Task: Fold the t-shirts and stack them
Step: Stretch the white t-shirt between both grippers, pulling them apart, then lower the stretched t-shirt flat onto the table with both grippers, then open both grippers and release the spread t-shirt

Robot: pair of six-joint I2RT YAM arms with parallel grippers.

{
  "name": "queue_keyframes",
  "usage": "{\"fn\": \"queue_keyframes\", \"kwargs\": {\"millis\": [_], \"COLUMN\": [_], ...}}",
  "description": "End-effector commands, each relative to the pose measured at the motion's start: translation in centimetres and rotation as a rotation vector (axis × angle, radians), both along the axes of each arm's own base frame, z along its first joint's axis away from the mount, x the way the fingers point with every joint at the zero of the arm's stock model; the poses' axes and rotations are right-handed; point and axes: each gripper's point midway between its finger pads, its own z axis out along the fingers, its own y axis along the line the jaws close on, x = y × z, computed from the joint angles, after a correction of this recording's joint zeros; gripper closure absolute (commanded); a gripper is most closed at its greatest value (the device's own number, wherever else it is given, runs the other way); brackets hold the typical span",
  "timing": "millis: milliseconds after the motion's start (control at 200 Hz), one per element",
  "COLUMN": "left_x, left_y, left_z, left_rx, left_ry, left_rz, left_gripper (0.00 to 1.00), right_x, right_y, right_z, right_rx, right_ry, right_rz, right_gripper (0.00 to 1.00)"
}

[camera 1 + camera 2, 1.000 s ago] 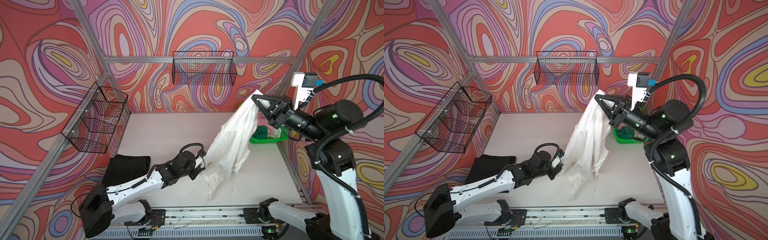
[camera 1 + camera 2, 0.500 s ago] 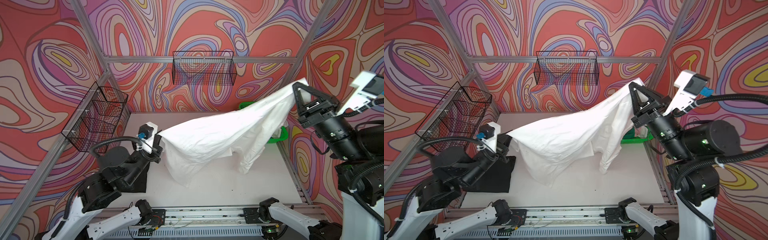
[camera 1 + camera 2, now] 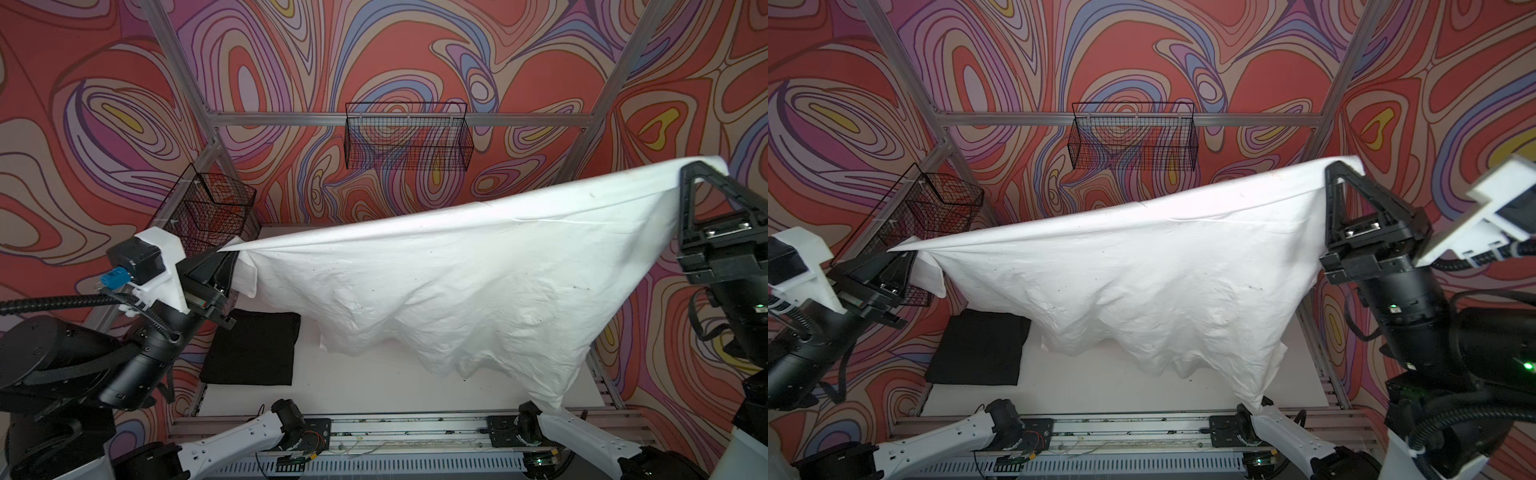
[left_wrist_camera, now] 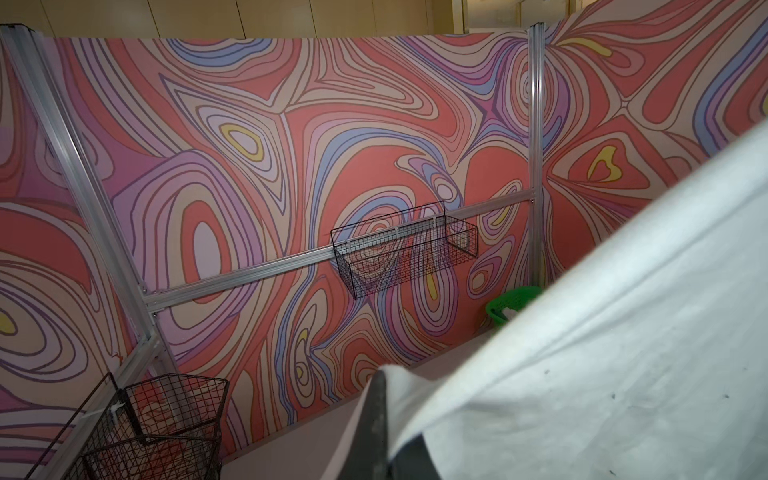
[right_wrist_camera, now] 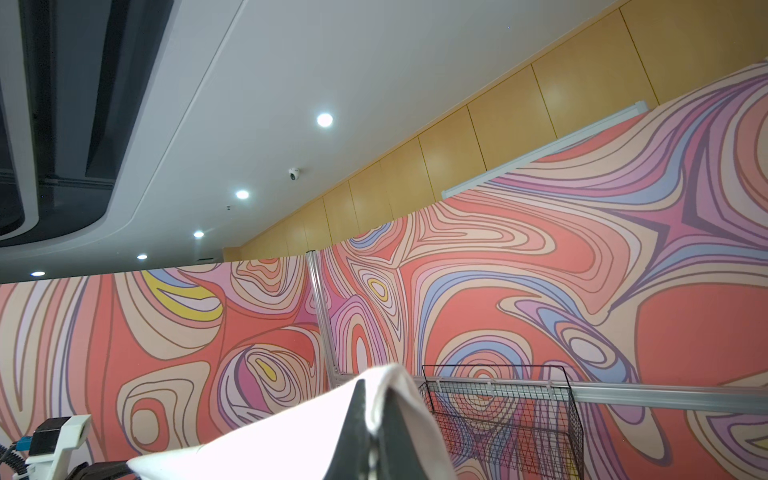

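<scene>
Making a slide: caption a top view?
Left pincer and right pincer stretch a large off-white cloth t-shirt aloft; a folded black cloth t-shirt lies below.

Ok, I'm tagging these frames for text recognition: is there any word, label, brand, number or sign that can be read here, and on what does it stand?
No readable text in any view.
off-white t-shirt: plain cloth, no print shows.
black t-shirt: no print shows.
coloured patch on the left gripper: too small to read.
walls: swirl pattern only, no lettering.
</scene>
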Motion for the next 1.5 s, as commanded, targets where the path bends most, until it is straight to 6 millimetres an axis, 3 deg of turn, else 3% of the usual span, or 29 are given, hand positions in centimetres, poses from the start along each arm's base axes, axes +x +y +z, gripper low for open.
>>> {"fn": "queue_keyframes", "kwargs": {"millis": [0, 60, 180, 310, 436, 551, 656, 746, 856, 981, 1142, 1302, 1327, 1492], "left_x": [3.9, 5.6, 9.9, 14.5, 18.3, 21.4, 23.6, 25.3, 27.5, 30.2, 33.3, 36.5, 36.9, 39.2], "left_y": [-2.6, -4.0, -7.0, -6.8, -7.9, -9.3, -9.9, -9.9, -9.5, -8.3, -6.6, -6.1, -6.0, -5.4], "left_z": [-5.3, -7.9, -15.5, -23.7, -29.4, -34.8, -40.0, -43.2, -45.2, -46.1, -46.6, -46.7, -46.9, -47.6], "left_rx": [0.21, 0.282, 0.454, 0.414, 0.488, 0.574, 0.665, 0.706, 0.74, 0.77, 0.788, 0.842, 0.847, 0.851], "left_ry": [0.103, 0.142, 0.247, 0.482, 0.569, 0.692, 0.79, 0.862, 0.911, 0.925, 0.91, 0.856, 0.858, 0.856], "left_rz": [0.094, 0.12, 0.178, 0.18, 0.219, 0.232, 0.246, 0.267, 0.302, 0.361, 0.441, 0.502, 0.507, 0.541], "left_gripper": [1.0, 1.0, 1.0, 1.0, 1.0, 1.0, 1.0, 1.0, 1.0, 1.0, 1.0, 1.0, 1.0, 1.0], "right_x": [5.1, 7.3, 12.4, 17.2, 21.4, 24.3, 26.6, 28.8, 31.2, 33.8, 36.8, 39.3, 39.8, 41.6], "right_y": [0.4, 0.7, 0.9, 1.0, 1.2, 1.1, 1.4, 1.4, 0.7, -0.4, -0.2, -0.2, -0.3, -0.3], "right_z": [-4.7, -7.7, -15.5, -24.4, -32.2, -37.5, -40.7, -43.4, -45.8, -48.3, -51.4, -52.9, -54.6, -56.4], "right_rx": [-0.001, -0.008, -0.012, -0.009, -0.013, -0.007, -0.02, -0.038, -0.034, -0.016, -0.052, -0.061, -0.074, -0.08], "right_ry": [0.161, 0.223, 0.37, 0.519, 0.646, 0.709, 0.754, 0.803, 0.832, 0.869, 0.925, 0.94, 0.971, 0.994], "right_rz": [-0.055, -0.072, -0.141, -0.212, -0.275, -0.329, -0.348, -0.367, -0.378, -0.388, -0.401, -0.416, -0.426, -0.435], "right_gripper": [1.0, 1.0, 1.0, 1.0, 1.0, 1.0, 1.0, 1.0, 1.0, 1.0, 1.0, 1.0, 1.0, 1.0]}}
